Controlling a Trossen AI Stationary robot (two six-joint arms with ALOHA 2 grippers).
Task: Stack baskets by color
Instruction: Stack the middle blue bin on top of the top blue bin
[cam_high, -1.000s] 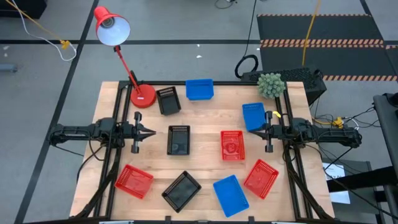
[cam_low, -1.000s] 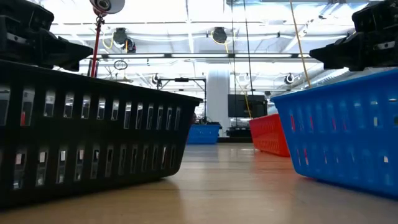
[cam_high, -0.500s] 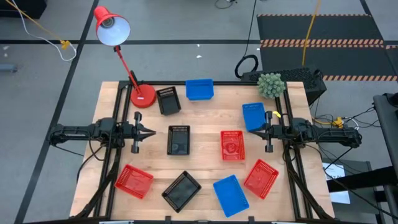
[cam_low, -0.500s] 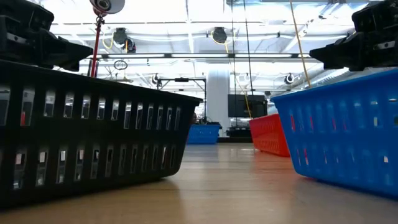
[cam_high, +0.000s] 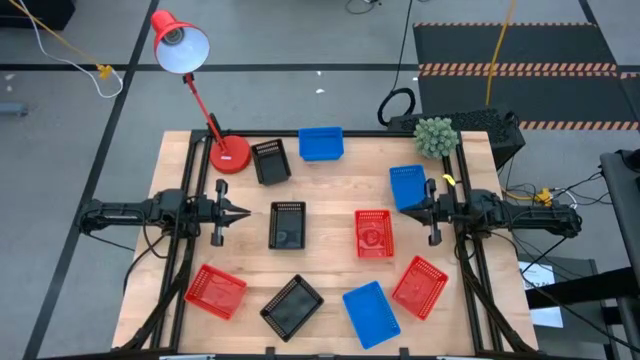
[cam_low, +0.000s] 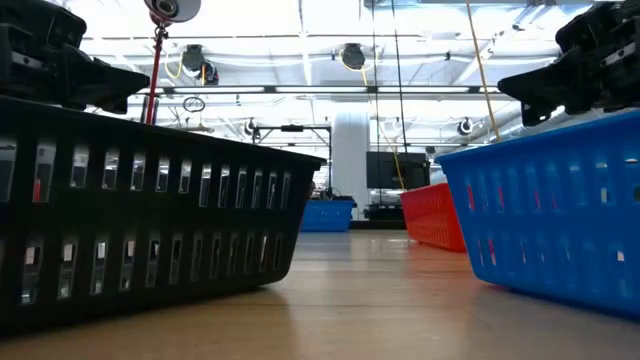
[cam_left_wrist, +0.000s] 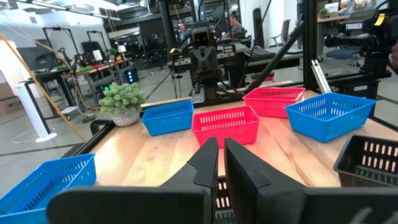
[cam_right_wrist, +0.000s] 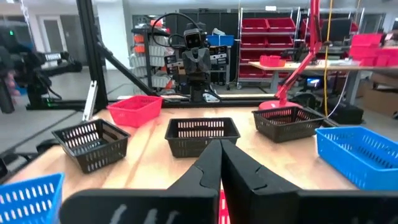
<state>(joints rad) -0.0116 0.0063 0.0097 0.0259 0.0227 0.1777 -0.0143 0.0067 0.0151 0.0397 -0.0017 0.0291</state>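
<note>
Nothing has been stacked yet: all nine small perforated plastic baskets lie singly on the pale wooden surface (cam_high: 330, 255), so the task looks to be at its very start. The left end effector (cam_high: 243, 212) hovers at the surface's left edge with its fingers drawn nearly together and holding nothing, pointing toward the central black mesh basket (cam_high: 287, 224); the right end effector (cam_high: 412, 211) hovers at the right edge, pinched fully shut and likewise empty, just beside the blue mesh basket on the right (cam_high: 406, 187). The other baskets are spread well apart: a black one near the round base of the red desk lamp (cam_high: 271, 161), a blue one at the far edge (cam_high: 321, 143), a red one right of centre (cam_high: 373, 233), and along the near edge a red one at the left (cam_high: 215, 291), a black one (cam_high: 292, 307), a blue one (cam_high: 371, 314) and a red one at the right (cam_high: 420, 286). The next move probably calls for one end effector to spread its fingers, descend on a basket's rim, lift it and carry it over a same-coloured basket, squaring it up so it nests. As for writing, only a small white word on dark equipment in the left wrist view's background shows, too small to read with confidence; the baskets bear no visible labels.
</note>
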